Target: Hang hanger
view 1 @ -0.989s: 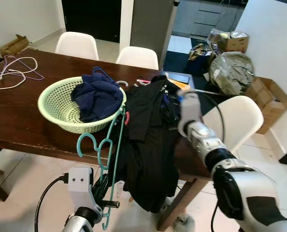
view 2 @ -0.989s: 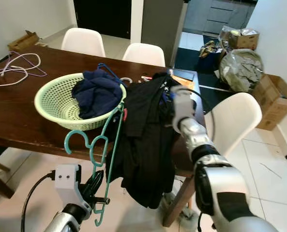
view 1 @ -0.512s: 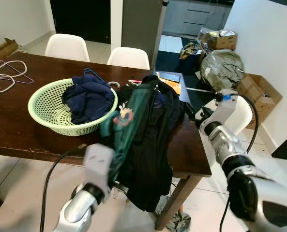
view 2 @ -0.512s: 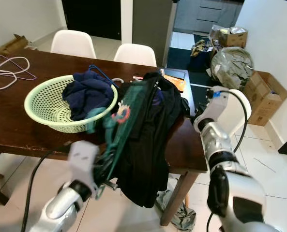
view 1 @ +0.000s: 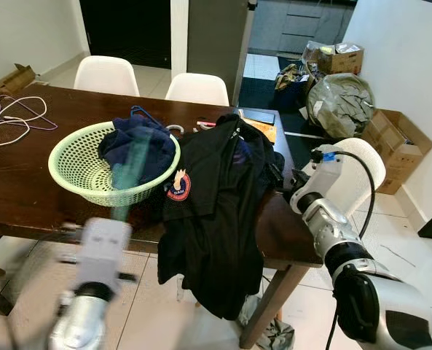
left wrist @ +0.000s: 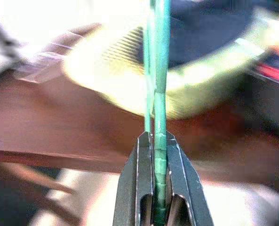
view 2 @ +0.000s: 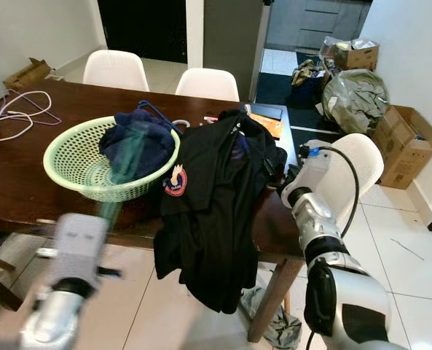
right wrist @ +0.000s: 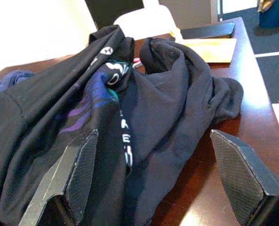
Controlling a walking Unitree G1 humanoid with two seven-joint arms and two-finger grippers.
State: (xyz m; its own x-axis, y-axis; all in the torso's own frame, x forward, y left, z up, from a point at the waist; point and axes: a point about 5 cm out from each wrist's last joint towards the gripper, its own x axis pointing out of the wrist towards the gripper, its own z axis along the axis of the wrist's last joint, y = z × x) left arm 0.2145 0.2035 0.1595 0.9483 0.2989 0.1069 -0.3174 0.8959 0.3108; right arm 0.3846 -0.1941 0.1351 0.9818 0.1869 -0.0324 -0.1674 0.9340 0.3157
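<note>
Head view: left gripper is lifting the thin teal plastic hanger, blurred, before the pale green mesh basket.

Left wrist: jaws are clamping the hanger.

Right wrist: right gripper, jaws spread wide, is facing the black garment pile.

Our left gripper, clamped on the green hanger, is low in front of the table's near edge, over bare floor where we have room to move. Straight ahead the green basket of blue clothes blocks the way. Beside it a heap of black clothes spills over the edge and hangs toward the floor. Our right gripper, fingers spread wide, faces that heap from the table's end, with a white chair close behind its arm. Bare tabletop lies left of the basket, up to some hangers.
</note>
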